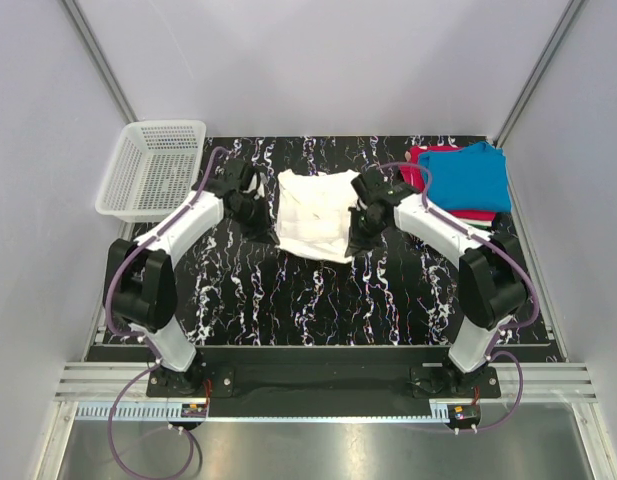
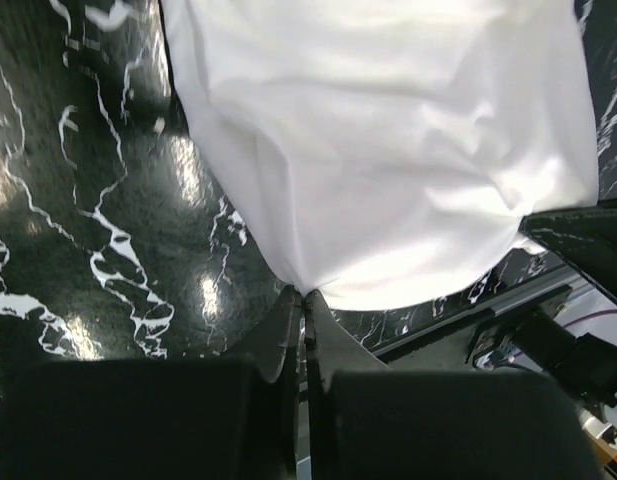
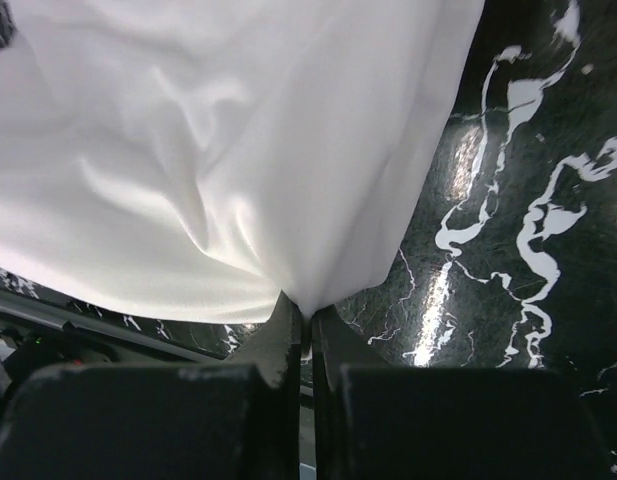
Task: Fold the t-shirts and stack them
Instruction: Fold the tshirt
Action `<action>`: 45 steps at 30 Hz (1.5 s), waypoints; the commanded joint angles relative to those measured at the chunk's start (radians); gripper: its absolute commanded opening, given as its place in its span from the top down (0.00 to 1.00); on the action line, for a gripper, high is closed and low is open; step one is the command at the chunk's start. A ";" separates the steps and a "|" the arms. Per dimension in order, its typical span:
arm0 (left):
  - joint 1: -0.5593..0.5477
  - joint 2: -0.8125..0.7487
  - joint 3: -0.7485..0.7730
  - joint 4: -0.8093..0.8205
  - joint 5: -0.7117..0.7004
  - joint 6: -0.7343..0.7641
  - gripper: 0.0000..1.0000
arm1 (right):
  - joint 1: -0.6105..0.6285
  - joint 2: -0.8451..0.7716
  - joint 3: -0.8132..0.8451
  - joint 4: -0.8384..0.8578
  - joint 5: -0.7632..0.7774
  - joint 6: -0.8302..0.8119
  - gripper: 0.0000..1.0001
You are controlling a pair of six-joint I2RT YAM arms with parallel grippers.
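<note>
A white t-shirt (image 1: 313, 212) hangs stretched between my two grippers over the middle of the dark marble table. On its left edge my left gripper (image 1: 259, 207) is shut, pinching a corner of the white cloth (image 2: 388, 150) at the fingertips (image 2: 304, 297). My right gripper (image 1: 360, 212) is shut on the opposite corner, where the white cloth (image 3: 218, 140) gathers into the fingertips (image 3: 308, 310). A folded blue t-shirt (image 1: 470, 177) lies on a red one (image 1: 420, 160) at the back right.
A white plastic mesh basket (image 1: 153, 168) stands at the back left corner, partly off the marble table (image 1: 288, 295). Metal frame posts rise at both back corners. The table's front rail (image 1: 318, 380) runs between the arm bases.
</note>
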 commanded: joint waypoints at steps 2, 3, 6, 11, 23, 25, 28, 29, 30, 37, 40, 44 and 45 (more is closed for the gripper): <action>0.010 0.080 0.179 -0.043 -0.034 -0.001 1.00 | -0.056 -0.008 0.197 -0.085 0.051 -0.086 1.00; 0.008 0.113 0.236 -0.053 -0.040 0.000 1.00 | -0.062 0.009 0.243 -0.097 0.052 -0.095 1.00; 0.010 0.169 0.352 -0.085 -0.070 0.011 1.00 | -0.096 0.053 0.326 -0.114 0.048 -0.118 1.00; 0.010 0.319 0.544 -0.151 -0.092 0.017 1.00 | -0.133 0.144 0.461 -0.140 0.034 -0.162 1.00; 0.013 0.540 0.858 -0.185 -0.121 -0.023 1.00 | -0.202 0.401 0.734 -0.152 -0.038 -0.222 1.00; 0.013 0.552 0.876 -0.186 -0.138 -0.026 1.00 | -0.212 0.424 0.765 -0.155 -0.038 -0.230 1.00; 0.013 0.591 0.928 -0.185 -0.152 -0.043 1.00 | -0.222 0.460 0.809 -0.155 -0.038 -0.233 1.00; 0.011 0.601 0.950 -0.179 -0.154 -0.049 1.00 | -0.228 0.479 0.829 -0.154 -0.043 -0.233 1.00; 0.008 0.624 0.960 -0.169 -0.158 -0.055 1.00 | -0.231 0.490 0.840 -0.154 -0.043 -0.233 1.00; -0.004 0.710 1.071 -0.131 -0.202 -0.080 1.00 | -0.240 0.590 0.932 -0.148 -0.074 -0.233 1.00; -0.004 0.729 1.063 -0.093 -0.229 -0.080 1.00 | -0.240 0.639 0.973 -0.136 -0.077 -0.238 1.00; -0.004 0.761 1.071 -0.067 -0.241 -0.081 1.00 | -0.243 0.717 1.048 -0.129 -0.077 -0.238 1.00; -0.004 0.766 1.071 -0.060 -0.246 -0.080 1.00 | -0.243 0.728 1.064 -0.128 -0.078 -0.238 1.00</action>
